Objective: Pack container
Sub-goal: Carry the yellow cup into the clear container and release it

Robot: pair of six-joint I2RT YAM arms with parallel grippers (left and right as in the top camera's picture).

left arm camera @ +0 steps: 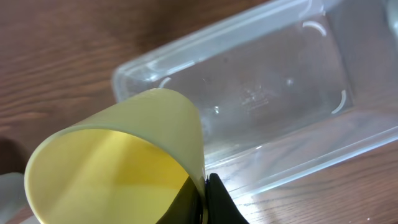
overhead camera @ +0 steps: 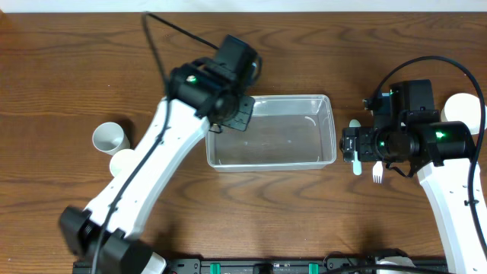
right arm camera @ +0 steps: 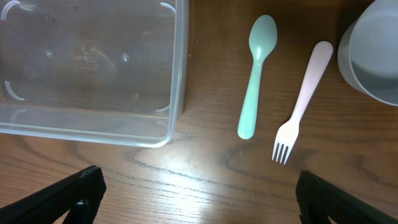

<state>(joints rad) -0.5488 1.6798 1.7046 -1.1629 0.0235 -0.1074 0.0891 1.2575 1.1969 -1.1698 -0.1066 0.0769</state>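
The clear plastic container [overhead camera: 272, 132] lies empty at the table's middle; it also shows in the left wrist view [left arm camera: 261, 93] and the right wrist view [right arm camera: 87, 68]. My left gripper [left arm camera: 205, 199] is shut on the rim of a yellow cup [left arm camera: 118, 168], held above the container's left end [overhead camera: 228, 99]. My right gripper [right arm camera: 199, 199] is open and empty, hovering right of the container over a mint green spoon [right arm camera: 256, 74] and a pink fork [right arm camera: 301, 102], which lie side by side on the wood [overhead camera: 358, 161].
A white cup [overhead camera: 108, 137] stands upright at the left, with a pale cup [overhead camera: 123, 162] beside it. A white bowl [overhead camera: 466, 109] stands at the far right, also in the right wrist view [right arm camera: 373, 53].
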